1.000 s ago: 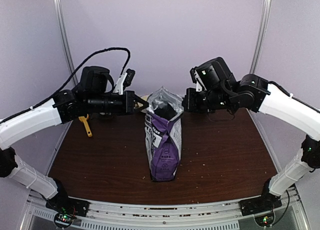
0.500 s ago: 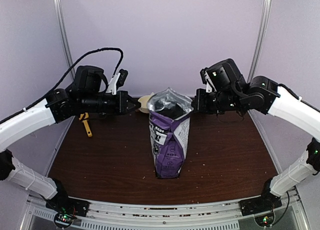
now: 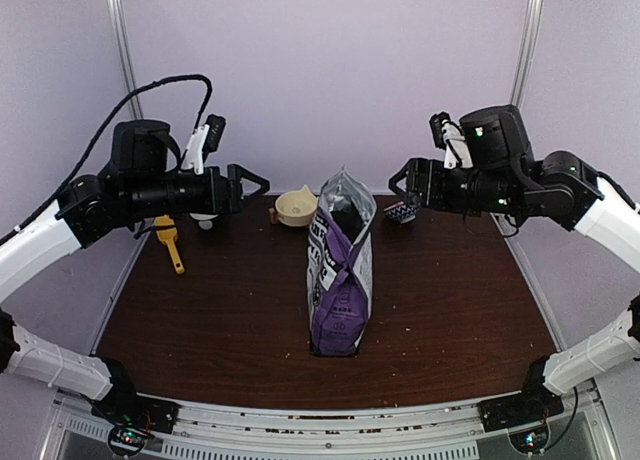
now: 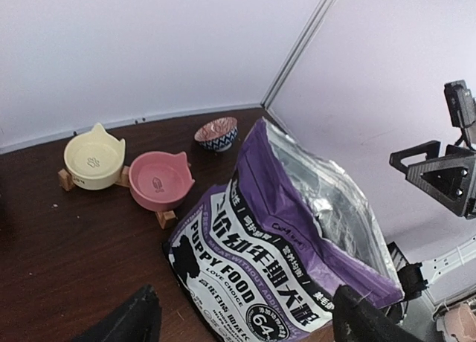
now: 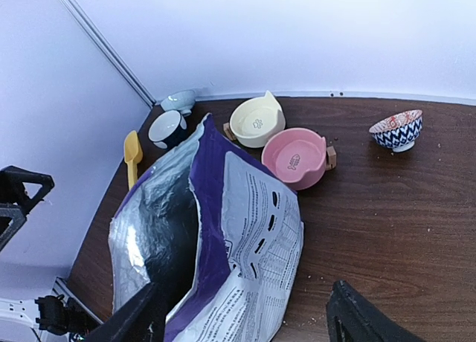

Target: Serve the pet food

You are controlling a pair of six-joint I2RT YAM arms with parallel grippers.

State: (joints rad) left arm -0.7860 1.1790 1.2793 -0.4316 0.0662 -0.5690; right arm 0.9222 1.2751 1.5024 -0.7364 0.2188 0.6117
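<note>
pale lilac walls [image 3: 320, 60] close the cell at the back and both sides, with a metal upright in each back corner. a dark brown wooden table [image 3: 450, 310] fills the space between them. at its middle the tall purple bag [image 3: 338, 280] stands upright on its own, with its foil-lined mouth gaping open at the top. the pet food cannot be seen because the inside is dark; i judge it lies down in the bag.

the left gripper [image 3: 262, 185] and right gripper [image 3: 397, 187] hang at mouth height on either side, apart from the bag. each has its fingers spread wide and grips nothing.

the step in hand looks to be getting the food out, with no tool picked up yet. to do it well, i would have the right gripper pinch the lip of the mouth on its own side to steady the bag. the bag looks soft and top-heavy and may fold or topple if pushed. the left would then go for the yellow scoop [image 3: 170, 242], which lies flat near the left edge, and take it by the handle.

behind the bag a cream bowl [image 5: 256, 120] and a pink bowl [image 5: 296, 157] sit just beside each other on small wooden stands. a blue-patterned bowl [image 5: 396, 129] stands apart to their right. a dark cup [image 5: 166, 128] and a pale blue dish [image 5: 180, 100] sit at the back left. tiny crumbs [image 5: 437, 144] speckle the wood, too small to name.
</note>
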